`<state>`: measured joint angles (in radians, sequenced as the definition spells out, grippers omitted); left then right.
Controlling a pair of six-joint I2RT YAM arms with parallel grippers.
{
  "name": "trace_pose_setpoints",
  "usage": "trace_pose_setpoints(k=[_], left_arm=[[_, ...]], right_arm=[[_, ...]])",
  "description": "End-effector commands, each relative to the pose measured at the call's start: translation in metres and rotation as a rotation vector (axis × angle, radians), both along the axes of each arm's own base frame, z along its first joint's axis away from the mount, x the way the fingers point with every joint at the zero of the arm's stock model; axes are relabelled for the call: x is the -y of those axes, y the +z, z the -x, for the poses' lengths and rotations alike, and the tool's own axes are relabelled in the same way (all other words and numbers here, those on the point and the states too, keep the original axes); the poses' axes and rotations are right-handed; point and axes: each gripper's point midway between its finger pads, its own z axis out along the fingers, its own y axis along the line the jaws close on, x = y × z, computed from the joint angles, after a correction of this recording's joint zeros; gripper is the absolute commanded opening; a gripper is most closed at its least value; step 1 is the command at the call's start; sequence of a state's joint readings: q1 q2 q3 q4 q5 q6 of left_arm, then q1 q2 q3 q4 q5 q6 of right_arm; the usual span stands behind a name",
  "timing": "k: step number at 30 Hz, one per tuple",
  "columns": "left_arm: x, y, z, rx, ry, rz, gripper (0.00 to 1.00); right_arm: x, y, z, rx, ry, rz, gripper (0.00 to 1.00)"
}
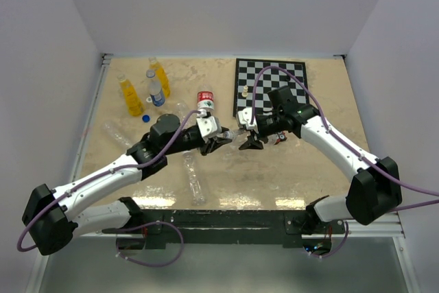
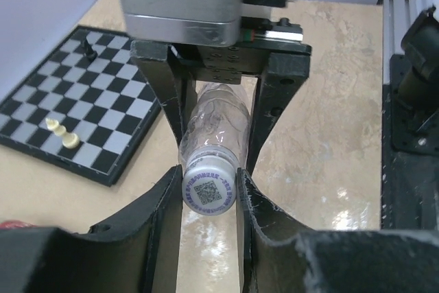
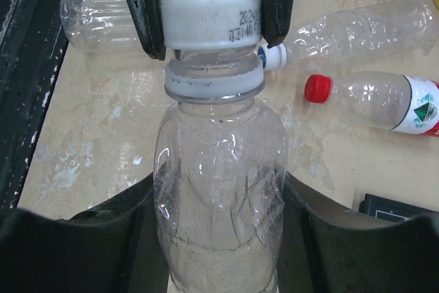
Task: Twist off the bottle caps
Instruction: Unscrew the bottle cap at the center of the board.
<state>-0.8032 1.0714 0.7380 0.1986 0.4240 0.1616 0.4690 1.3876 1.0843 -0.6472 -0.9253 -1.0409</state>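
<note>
While 3 bottles stood nr 1 loose blue cap, L gripper clenched 1 white cap; R gripper grasped its clear bottle.

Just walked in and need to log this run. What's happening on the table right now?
The two arms share one clear bottle, held between them. The right gripper is clamped around its body, and the left gripper is closed on the white cap, which sits on the neck, not yet off. A red-capped bottle lies on the table nearby with its cap on.
</note>
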Motion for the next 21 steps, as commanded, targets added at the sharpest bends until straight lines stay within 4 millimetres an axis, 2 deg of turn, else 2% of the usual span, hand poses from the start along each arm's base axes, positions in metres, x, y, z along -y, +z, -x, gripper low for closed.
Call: trace_pose_setpoints(k=[1, 2, 5, 6, 9, 12, 16, 21], left_arm=[[-0.006, 0.018, -0.013, -0.252, 0.192, 0.139, 0.0], [-0.01, 0.021, -0.018, -0.336, 0.26, 0.172, 0.0], [-0.018, 0.013, -0.021, -0.602, 0.417, 0.233, 0.0], [-0.023, 0.002, -0.021, -0.698, 0.489, 0.229, 0.0], [-0.028, -0.005, -0.017, -0.889, 0.593, 0.278, 0.0], [-0.031, 0.001, -0.015, -0.949, 0.618, 0.345, 0.0], [-0.035, 0.015, -0.019, -0.948, 0.633, 0.431, 0.0], [-0.033, 0.015, -0.019, -0.959, 0.624, 0.438, 0.0]], right_arm=[[-0.002, 0.007, -0.004, 0.025, 0.006, -0.014, 0.0], [-0.002, 0.007, -0.004, 0.024, 0.005, -0.014, 0.0], [-0.002, 0.007, -0.004, 0.023, 0.006, -0.015, 0.0], [-0.002, 0.007, -0.004, 0.023, 0.006, -0.015, 0.0], [-0.002, 0.007, -0.003, 0.023, 0.008, -0.016, 0.0], [-0.003, 0.007, -0.003, 0.023, 0.01, -0.018, 0.0], [-0.003, 0.008, -0.003, 0.02, 0.01, -0.018, 0.0], [-0.003, 0.009, -0.002, 0.022, 0.015, -0.022, 0.0]])
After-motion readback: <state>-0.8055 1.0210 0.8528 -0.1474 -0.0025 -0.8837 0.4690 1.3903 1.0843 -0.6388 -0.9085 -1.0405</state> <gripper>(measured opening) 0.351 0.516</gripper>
